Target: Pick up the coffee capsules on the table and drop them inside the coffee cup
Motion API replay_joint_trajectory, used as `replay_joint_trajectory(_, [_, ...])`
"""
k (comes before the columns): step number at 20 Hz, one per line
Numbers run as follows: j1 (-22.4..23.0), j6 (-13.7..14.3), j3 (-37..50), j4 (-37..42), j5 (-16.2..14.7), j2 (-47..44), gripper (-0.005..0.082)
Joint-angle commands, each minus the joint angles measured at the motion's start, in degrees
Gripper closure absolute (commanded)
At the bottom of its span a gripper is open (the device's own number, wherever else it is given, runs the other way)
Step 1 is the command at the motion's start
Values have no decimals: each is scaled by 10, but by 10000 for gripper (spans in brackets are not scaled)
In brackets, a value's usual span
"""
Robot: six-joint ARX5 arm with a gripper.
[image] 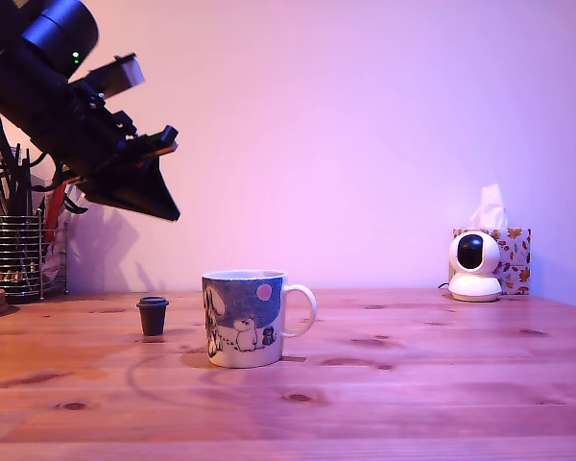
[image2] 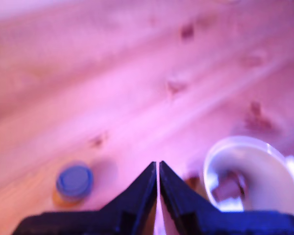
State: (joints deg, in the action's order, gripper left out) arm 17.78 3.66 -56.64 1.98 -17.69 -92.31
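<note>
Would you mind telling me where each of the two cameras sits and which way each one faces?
Exterior view: low, near table height, facing the wall; shows the mug, a dark capsule and the raised gripper at the exterior view's left.
Wrist view: on the arm, looking down past the closed gripper at the tabletop, the capsule and the mug's opening.
Shared: mug, capsule, table, gripper.

One coffee cup [image: 243, 319] stands on the table [image: 413, 384]. One dark coffee capsule [image: 153, 315] stands just beside the cup, on its side toward the exterior view's left; inside the cup the wrist view shows one brownish object, too blurred to identify. Behind the cup: one wire pen holder [image: 19, 256], one white camera [image: 474, 267], one tissue box [image: 514, 254]; above it, one gripper [image: 163, 197].
</note>
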Motion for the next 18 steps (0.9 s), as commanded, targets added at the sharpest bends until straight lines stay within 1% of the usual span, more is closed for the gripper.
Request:
replay_joint_trajectory(1, [-5,-7,42,29,-3,2,793])
replay_joint_trajectory(7, [-12,-11,146,197,-2,2,793])
replay_joint_trajectory(8, [-12,-12,162,226,5,2,793])
replay_joint_trajectory(10, [-15,-13,189,257,18,1,793])
replay_joint_trajectory(11, [-19,-13,201,265,20,1,793])
replay_joint_trajectory(13, [-24,-13,210,255,31,1,793])
replay_joint_trajectory(17, [-28,-13,210,242,37,0,792])
replay_joint_trajectory(18, [-28,-13,210,239,37,0,768])
